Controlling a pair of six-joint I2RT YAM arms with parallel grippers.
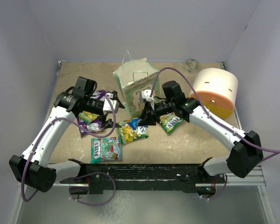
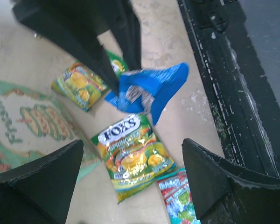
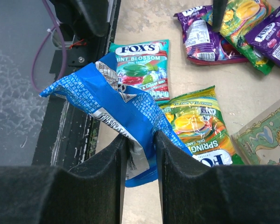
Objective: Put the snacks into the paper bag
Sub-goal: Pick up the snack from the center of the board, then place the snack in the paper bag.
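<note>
Blue packet (image 3: 114, 105) sat pinched between right gripper (image 3: 141, 140) fingers. We saw that clamp plainly in both wrist views; top view hid it under arm. Left wrist view showed left gripper (image 2: 133, 142) spread wide, holding nothing. Only top view gave us whole paper bag (image 1: 135, 86), upright, with right gripper and its packet at bag's 5 o'clock, outside it. Teal packet (image 1: 106, 149) lay at 7, yellow-green packet (image 1: 133, 132) at 6, purple packets (image 1: 94, 125) at 8, all on table (image 1: 191, 140). Cream-and-orange cylinder (image 1: 217, 91) stood at 3.
</note>
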